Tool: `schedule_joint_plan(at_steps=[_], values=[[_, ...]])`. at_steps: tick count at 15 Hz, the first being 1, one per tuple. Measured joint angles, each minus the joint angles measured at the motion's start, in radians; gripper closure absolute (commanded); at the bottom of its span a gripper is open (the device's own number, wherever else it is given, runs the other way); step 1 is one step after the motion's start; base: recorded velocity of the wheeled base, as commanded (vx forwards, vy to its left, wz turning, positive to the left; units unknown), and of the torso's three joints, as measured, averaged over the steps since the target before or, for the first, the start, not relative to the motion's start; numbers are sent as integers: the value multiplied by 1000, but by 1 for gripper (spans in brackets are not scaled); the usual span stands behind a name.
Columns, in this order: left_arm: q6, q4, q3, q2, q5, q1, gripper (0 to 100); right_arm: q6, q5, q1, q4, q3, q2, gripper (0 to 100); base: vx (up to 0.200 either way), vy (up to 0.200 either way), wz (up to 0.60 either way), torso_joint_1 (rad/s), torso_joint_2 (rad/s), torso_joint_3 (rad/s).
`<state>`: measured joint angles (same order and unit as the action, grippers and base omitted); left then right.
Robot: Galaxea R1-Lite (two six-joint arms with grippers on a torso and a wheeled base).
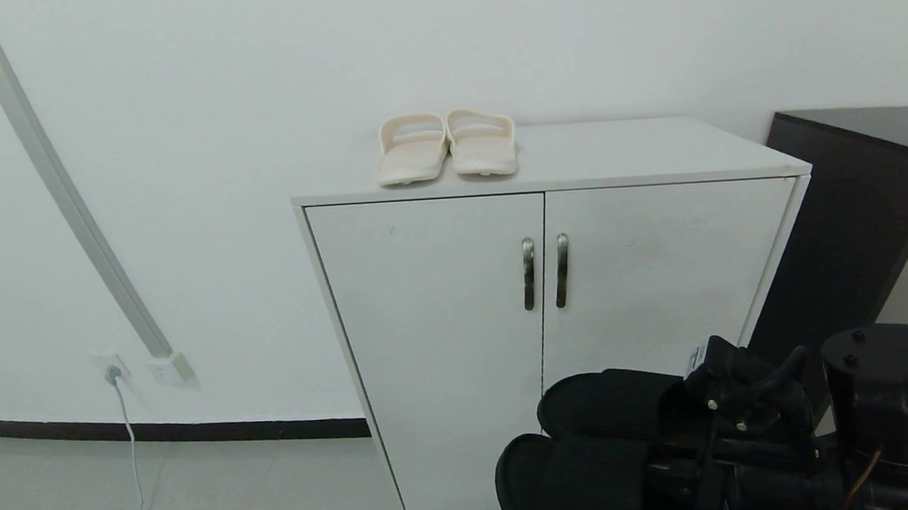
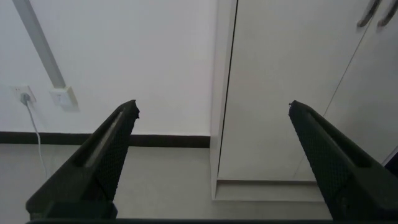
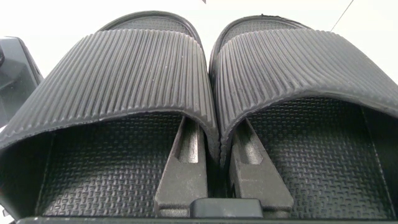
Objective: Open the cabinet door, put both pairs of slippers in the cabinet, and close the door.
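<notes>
The white wall [image 1: 218,143] takes up most of the head view; a grey trunking strip [image 1: 55,185] runs down it at the left to a socket [image 1: 110,367] with a cable [image 1: 131,456] hanging from it.

The cabinet [image 1: 653,156] stands at centre, white, with both doors shut, so its inside is hidden; the left door [image 1: 427,327] and right door [image 1: 660,274] meet at two upright metal handles [image 1: 529,273], close side by side. A dark cabinet [image 1: 854,223] stands at the right edge, just beside the white one.

The cream slippers [image 1: 447,146] lie on the cabinet's top, upper centre of the frame, side by side and touching, toes toward the wall.

The black slippers [image 1: 592,451] are at the lower right of the head view, held low in front of the right door by the right gripper [image 1: 735,411].

The right wrist view gives the grip itself; one finger [image 3: 183,168] lies inside each slipper, and together they pinch the two inner side walls, so the pair hangs on the narrow clamp.

The left wrist view shows the left gripper [image 2: 213,107] spread wide and holding nothing; beyond it are the cabinet's side and left door, the floor [image 2: 168,180], the socket and the trunking.
</notes>
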<state>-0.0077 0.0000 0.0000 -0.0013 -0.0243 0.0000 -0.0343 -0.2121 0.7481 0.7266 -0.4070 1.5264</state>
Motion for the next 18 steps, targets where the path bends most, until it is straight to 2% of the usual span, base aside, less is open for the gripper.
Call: schedule_joint_plan(at_steps=[5,10,12,13,16,18], values=[[0,0,0,0,1,0,0,0,-1,2,0,9,0,100,0,0,0,-43,432,365],[-4,-1,0,0,0,0,0,0,0,0,0,15,1,100,0,0,0,0,14,3],[9,-14,-3,0,16,0,0,-29,0,0,1,18,1,100,0,0,0,-13,82,82],[6,-18,-24,4,38,0,0,-39,0,0,-1,21,1,100,0,0,0,-12,100,105],[-62,-32,-191,81,100,-11,0,-41,0,0,0,22,2,100,0,0,0,-1,20,22],[-61,-41,-250,184,164,-24,0,-41,0,0,0,27,2,100,0,0,0,0,0,0]])
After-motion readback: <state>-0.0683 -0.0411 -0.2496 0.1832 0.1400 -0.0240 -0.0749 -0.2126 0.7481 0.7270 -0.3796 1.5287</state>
